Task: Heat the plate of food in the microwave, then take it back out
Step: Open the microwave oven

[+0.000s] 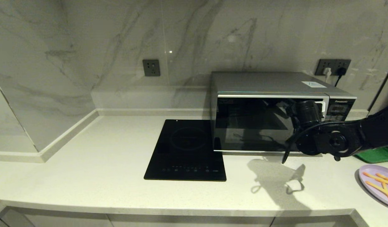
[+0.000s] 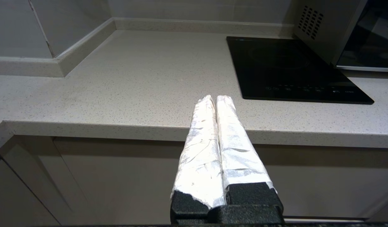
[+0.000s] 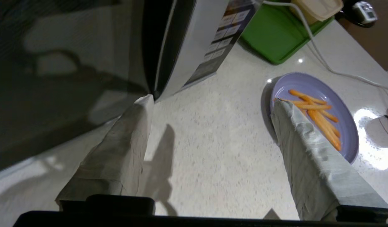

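At the bench's front edge the left gripper (image 2: 215, 98) hangs parked, fingers pressed together; by the closed microwave (image 1: 269, 116) the right gripper (image 3: 212, 104) hovers with fingers spread, holding nothing, the plate of food (image 1: 379, 183) lying to its right near the bench's front-right corner

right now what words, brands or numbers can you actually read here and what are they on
"Panasonic": on the microwave, above its button panel.
White sticker on the microwave's top: print too small to read.
Button labels on that panel, right wrist view: blurred, unreadable.
Induction hob touch markings along its front edge: too small to read.
Nothing else legible.
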You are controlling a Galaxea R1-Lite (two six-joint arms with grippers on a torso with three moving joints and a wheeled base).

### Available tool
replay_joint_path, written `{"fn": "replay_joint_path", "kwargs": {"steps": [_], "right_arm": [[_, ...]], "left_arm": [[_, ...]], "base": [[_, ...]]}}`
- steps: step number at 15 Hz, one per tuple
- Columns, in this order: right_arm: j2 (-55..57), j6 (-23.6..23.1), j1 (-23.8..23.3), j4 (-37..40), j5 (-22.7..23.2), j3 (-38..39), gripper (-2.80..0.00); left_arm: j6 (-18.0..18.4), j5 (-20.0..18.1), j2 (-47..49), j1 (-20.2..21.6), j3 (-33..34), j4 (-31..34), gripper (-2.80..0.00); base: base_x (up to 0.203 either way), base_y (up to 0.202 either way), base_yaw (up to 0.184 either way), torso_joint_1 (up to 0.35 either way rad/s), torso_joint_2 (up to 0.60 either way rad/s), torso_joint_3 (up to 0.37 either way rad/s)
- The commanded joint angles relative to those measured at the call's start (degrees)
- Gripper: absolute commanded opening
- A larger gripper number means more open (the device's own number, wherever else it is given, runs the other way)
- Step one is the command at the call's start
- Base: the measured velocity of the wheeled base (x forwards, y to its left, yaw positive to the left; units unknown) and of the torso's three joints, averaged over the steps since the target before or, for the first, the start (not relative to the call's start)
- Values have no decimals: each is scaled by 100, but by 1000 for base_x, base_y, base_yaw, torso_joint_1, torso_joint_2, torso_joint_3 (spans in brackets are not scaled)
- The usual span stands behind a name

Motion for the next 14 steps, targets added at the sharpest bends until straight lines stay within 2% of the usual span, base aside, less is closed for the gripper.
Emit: {"fn": "replay_joint_path", "kwargs": {"steps": [1, 9, 14], "right_arm": [[375, -1, -201, 5, -87, -369, 0], [830, -46, -522, 23, -92, -1083, 0], [889, -12, -779, 6, -66, -1188, 0]], "left_arm": [[-5, 2, -9, -3, 1, -5, -280], [-5, 2, -6, 4, 1, -5, -280], [-5, 2, -4, 4, 1, -5, -280]], "base": [[0, 0, 0, 0, 0, 0], [0, 0, 0, 0, 0, 0], [0, 0, 0, 0, 0, 0]]}}
